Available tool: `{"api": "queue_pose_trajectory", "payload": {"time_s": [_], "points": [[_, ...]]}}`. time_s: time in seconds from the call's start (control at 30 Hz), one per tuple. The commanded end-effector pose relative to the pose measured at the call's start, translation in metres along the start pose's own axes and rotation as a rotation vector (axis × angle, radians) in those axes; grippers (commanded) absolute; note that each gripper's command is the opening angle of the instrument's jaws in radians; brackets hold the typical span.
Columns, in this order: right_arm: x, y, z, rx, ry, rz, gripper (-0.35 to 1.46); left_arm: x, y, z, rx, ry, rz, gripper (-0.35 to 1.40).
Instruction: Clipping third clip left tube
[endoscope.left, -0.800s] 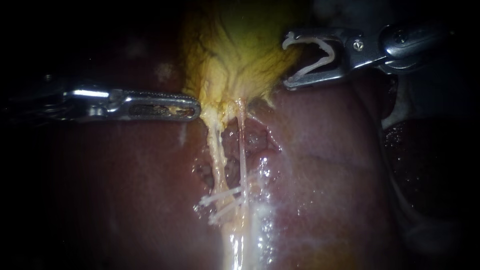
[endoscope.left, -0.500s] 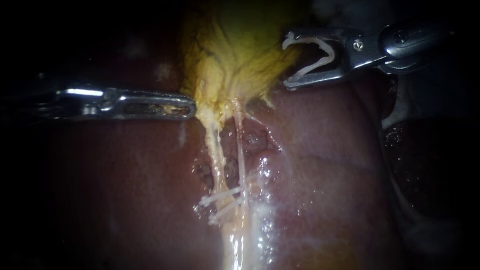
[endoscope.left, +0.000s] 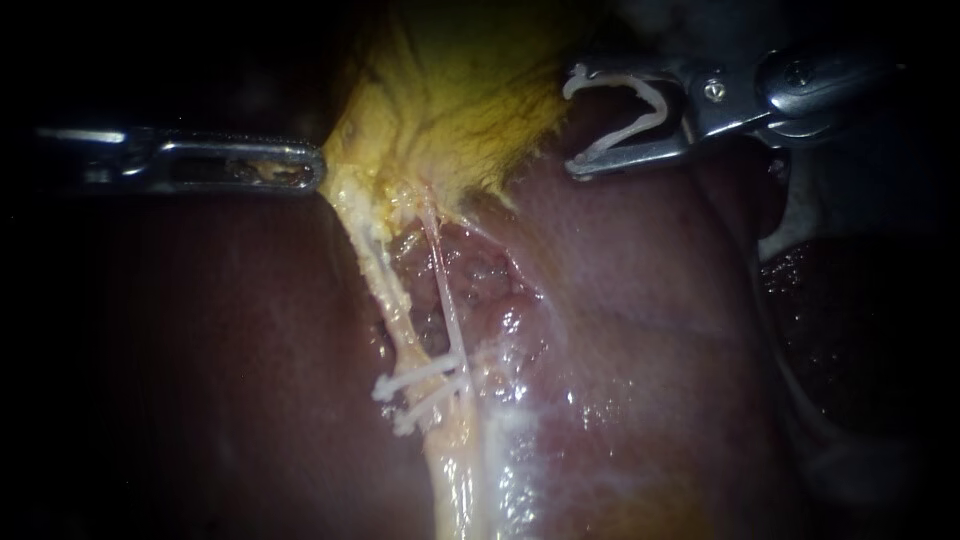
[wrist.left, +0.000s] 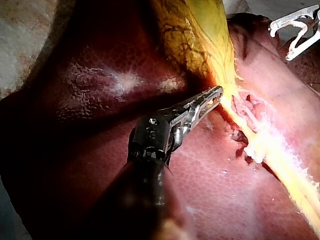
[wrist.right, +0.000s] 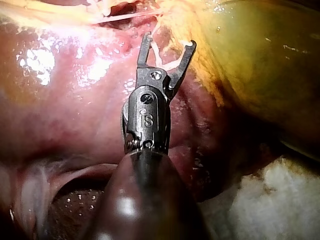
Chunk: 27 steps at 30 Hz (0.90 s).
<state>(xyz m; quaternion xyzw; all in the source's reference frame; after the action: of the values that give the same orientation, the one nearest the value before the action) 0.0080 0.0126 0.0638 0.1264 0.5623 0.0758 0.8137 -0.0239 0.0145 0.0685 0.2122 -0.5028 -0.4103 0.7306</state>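
Gauze (wrist.right: 270, 200) beside liver (wrist.right: 60, 100) in R wrist view; L end effector (endoscope.left: 315, 172) clamped on gallbladder (endoscope.left: 460, 90), R end effector (endoscope.left: 572, 125) gripping clip (endoscope.left: 660, 108).

Taut left tube (endoscope.left: 385, 290), two clips (endoscope.left: 420, 376) across, open clip (endoscope.left: 662, 105) well apart

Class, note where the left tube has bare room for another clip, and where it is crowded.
Free: the left tube between the gallbladder and the upper of two clips, bordered by bare liver on one side and the gap to the right tube on the other. Crowded: at the clips, where both tubes converge.
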Motion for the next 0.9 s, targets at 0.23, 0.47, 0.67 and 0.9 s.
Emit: {"api": "queue_pose_trajectory", "payload": {"time_s": [0.23,0.47,0.67,0.9], "points": [[0.0000,-0.0018,0.0015,0.089,0.031,0.100,0.54,0.0000,-0.0001,0.0000,-0.001,0.000,0.000,-0.35],[-0.0002,-0.0043,0.0038,0.193,0.059,0.195,0.54,0.0000,-0.0001,0.0000,-0.002,-0.001,0.000,-0.35],[-0.0010,-0.0062,0.0067,0.273,0.071,0.280,0.54,0.0000,-0.0002,0.0000,-0.003,-0.001,0.000,-0.35],[-0.0030,-0.0081,0.0099,0.334,0.053,0.358,0.54,0.0000,-0.0003,0.0000,-0.003,-0.001,0.006,-0.35]]}}
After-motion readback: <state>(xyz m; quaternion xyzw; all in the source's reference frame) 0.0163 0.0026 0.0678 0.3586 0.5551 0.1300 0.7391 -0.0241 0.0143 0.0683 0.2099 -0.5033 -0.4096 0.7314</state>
